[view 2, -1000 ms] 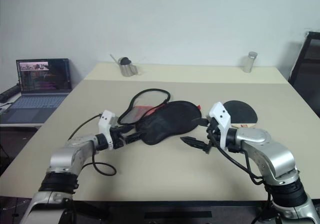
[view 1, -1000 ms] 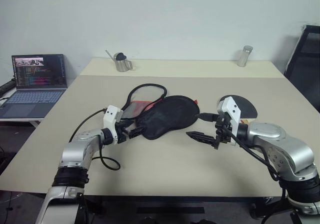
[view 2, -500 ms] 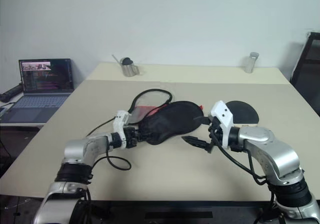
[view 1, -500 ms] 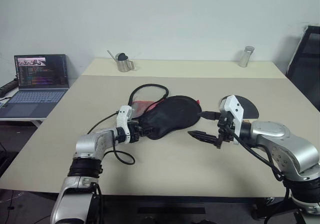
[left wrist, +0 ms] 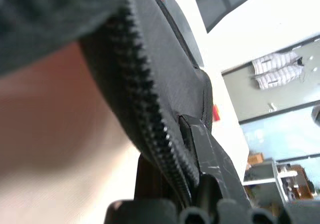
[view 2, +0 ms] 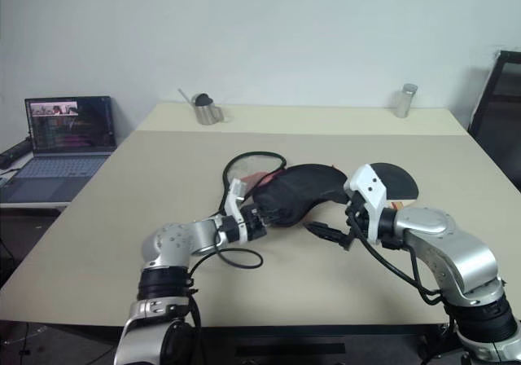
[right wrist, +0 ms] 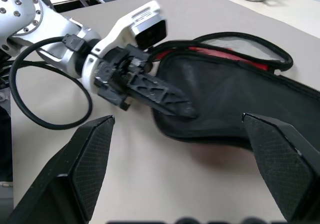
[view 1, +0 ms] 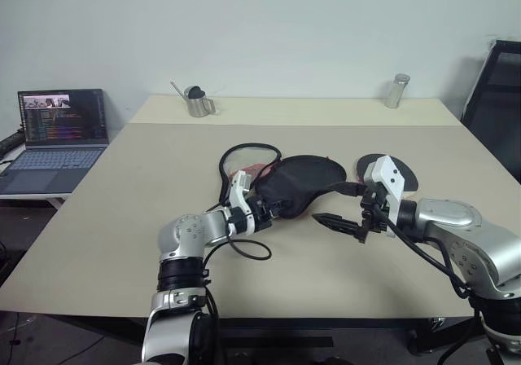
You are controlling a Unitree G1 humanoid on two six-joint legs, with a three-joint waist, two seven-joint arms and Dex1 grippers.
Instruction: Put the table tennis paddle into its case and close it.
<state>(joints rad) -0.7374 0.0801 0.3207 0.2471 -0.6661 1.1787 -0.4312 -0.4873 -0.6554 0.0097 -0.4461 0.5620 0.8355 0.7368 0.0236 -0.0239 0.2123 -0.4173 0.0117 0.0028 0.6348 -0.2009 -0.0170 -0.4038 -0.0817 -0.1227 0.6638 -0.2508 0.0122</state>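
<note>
The black case (view 1: pixel 305 182) lies mid-table, its open zipper rim (left wrist: pixel 150 114) and red lining (right wrist: pixel 225 51) showing at the left end. My left gripper (view 1: pixel 273 208) is shut on the case's near rim, its fingers (right wrist: pixel 160 96) pinching the fabric edge. The rim looks a little raised off the table there. The table tennis paddle (view 1: pixel 389 168) lies flat just right of the case. Only its round black face shows, partly behind my right wrist. My right gripper (view 1: pixel 338 221) hovers open in front of the case's right end with nothing between its fingers (right wrist: pixel 92 154).
A metal watering can (view 1: pixel 195 102) and a metal tumbler (view 1: pixel 396 91) stand at the table's far edge (view 1: pixel 285 98). A laptop (view 1: pixel 61 129) sits on a side desk to the left, and a black chair (view 1: pixel 498 96) stands at the right. A black cable (view 1: pixel 244 251) loops beside my left wrist.
My left gripper has swung right, nudging the case toward the paddle, and just shut on its rim. The right arm has stayed still.
</note>
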